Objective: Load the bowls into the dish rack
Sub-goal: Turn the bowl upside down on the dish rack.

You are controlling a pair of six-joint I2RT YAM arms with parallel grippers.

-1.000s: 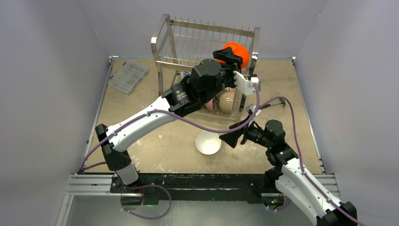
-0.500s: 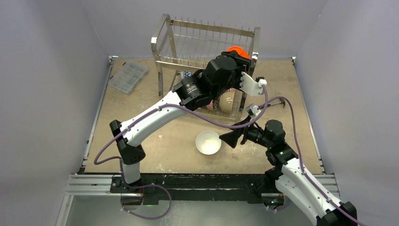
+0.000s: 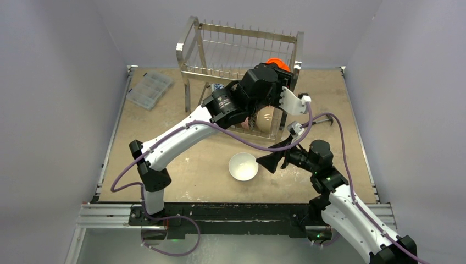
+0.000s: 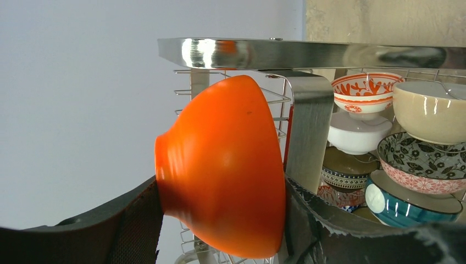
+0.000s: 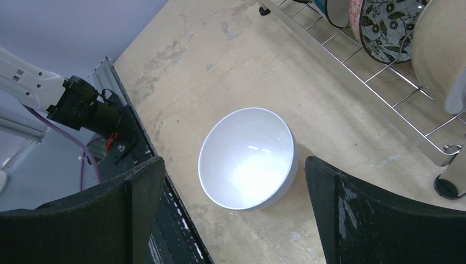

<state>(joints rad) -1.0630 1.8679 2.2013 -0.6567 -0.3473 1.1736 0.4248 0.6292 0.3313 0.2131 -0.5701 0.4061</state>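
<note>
Left gripper (image 4: 220, 225): clamped on the orange bowl (image 4: 222, 165), one pad against the foot side and the other inside the rim. The bowl is on edge, inside the dish rack (image 3: 242, 34) at the right end post, level with the upper tier. It doesn't look seated yet, though I can't see the prongs under it.

To do this step well:
- keep the bowl on edge and line the rim up with a gap between two prongs
- ease it down until the wire takes the weight, and only then release
- mind the end post (image 4: 308, 126), which is very close to the rim
- back the fingers out along the approach line so the bowl doesn't tip

The lower tier already holds a cream bowl (image 4: 426, 110), a red-patterned bowl (image 4: 365, 88), a black floral bowl (image 4: 417, 159) and a teal bowl (image 4: 406, 201).

Right gripper (image 5: 233, 165): fingers wide apart, holding nothing, hovering over the white bowl (image 5: 247, 159), which sits upright on the table (image 3: 165, 148) in front of the rack. That looks like the next pick.

Versus 1 s ago:
- the left wrist has swung right and dropped
- the orange bowl, which was clear above the rack's corner, is now mostly hidden behind the wrist in the top view
- the left shoulder has rotated
- the last half second shows only a small settle
- the right arm and white bowl haven't moved
</note>
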